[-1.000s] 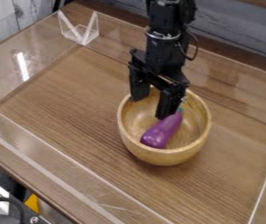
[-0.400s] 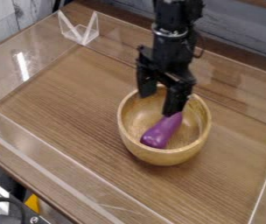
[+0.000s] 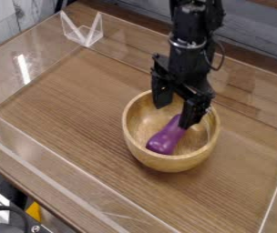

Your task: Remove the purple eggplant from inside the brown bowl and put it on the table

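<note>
**Open gripper hanging over bowl, eggplant still inside**

Single black arm comes in from the top of the view, upper links near-vertical, wrist straight, gripper pointing straight down. Cables run along the arm's upper section. Jaws spread wide, nothing between them. Two dark fingers visible: one sits over the far-left rim of the bowl, the other reaches lower into the bowl's interior on the right side. Right fingertip is just beside the narrow upper end of the eggplant; cannot tell if it touches.

Purple eggplant lies inside the brown bowl, tilted, fat rounded end down toward the near-left of the bowl floor, thinner end pointing up toward the far-right under the gripper. Not lifted, resting on the bowl's inner surface.

Bowl sits upright on the table, right of centre, nearer the right wall. Clear acrylic walls ring the tabletop; a small clear angled stand sits at the far-left corner, well apart from the bowl.
</note>
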You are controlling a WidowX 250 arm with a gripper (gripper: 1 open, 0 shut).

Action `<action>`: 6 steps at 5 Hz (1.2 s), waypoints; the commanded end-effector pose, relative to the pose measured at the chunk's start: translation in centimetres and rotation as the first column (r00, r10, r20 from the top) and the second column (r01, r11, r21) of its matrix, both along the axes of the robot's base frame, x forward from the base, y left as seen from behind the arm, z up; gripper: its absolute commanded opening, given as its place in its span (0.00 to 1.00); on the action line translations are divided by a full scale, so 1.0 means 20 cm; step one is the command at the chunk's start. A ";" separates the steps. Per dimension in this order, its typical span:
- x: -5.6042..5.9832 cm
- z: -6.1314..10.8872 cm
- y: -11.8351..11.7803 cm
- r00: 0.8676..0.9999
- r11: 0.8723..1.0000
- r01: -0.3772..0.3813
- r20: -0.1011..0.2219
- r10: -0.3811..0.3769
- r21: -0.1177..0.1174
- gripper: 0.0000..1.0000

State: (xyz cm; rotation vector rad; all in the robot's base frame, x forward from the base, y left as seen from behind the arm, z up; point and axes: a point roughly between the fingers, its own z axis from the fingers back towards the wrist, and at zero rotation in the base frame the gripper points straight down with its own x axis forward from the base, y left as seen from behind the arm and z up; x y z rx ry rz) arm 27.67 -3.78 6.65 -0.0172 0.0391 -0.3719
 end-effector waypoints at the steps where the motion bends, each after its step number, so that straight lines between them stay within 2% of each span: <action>1: -0.04 0.07 0.02 0.998 1.000 0.008 0.057 -0.007 -0.007 1.00; 2: -0.08 0.07 0.05 0.998 1.000 0.003 0.068 -0.002 -0.009 1.00; 5: 0.01 0.00 0.09 0.996 1.000 0.021 0.090 -0.020 -0.012 1.00; 6: 0.01 0.03 0.06 0.994 0.998 0.061 0.097 -0.060 -0.012 1.00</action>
